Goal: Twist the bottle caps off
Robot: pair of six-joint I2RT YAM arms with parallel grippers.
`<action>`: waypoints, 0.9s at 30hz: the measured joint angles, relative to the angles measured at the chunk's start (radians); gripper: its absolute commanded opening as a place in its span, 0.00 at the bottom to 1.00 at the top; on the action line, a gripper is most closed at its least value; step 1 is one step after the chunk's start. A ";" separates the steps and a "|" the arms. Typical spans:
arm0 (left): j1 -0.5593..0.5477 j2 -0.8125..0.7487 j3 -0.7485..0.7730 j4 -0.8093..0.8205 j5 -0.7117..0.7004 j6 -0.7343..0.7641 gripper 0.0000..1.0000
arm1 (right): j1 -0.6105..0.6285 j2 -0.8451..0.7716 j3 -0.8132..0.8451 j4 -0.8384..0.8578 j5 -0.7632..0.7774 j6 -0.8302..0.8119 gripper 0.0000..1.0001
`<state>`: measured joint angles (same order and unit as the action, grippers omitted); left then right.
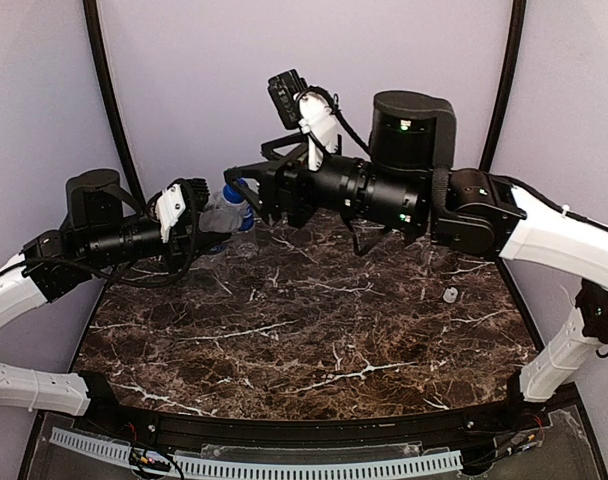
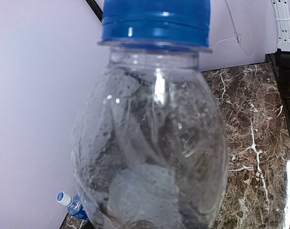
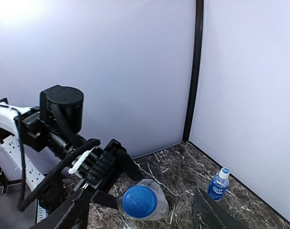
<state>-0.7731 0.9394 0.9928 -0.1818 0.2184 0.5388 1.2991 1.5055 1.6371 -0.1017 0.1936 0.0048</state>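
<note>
A plain bottle [image 2: 150, 143] is filling the left wrist view, with its blue cap [image 2: 157, 21] sitting on it at the frame's top. The left pincer [image 1: 209, 216] is pinching this bottle above the surface [image 1: 314, 340], upper left of centre in the top view. The right pincer [image 1: 249, 195] is standing spread on either side of the cap. A white cap [image 1: 450, 294] is lying at centre right.

Blue cap [image 2: 156, 21], clear bottle [image 2: 150, 143], white-veined brown table [image 2: 250, 119].

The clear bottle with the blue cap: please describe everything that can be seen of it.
The clear bottle is small, unlabelled plastic, bulbous, apparently empty. Its blue cap is screwed on. The left gripper holds its body above the table, cap toward the right gripper, whose open jaws do not touch it.
</note>
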 measured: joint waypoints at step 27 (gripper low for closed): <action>-0.006 -0.019 -0.036 0.005 -0.080 0.052 0.92 | -0.045 0.127 0.104 -0.175 0.027 0.135 0.00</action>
<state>-0.7792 0.9207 0.9565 -0.1764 0.1387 0.5911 1.2541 1.6325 1.7409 -0.2768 0.2211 0.1402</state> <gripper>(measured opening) 0.906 0.248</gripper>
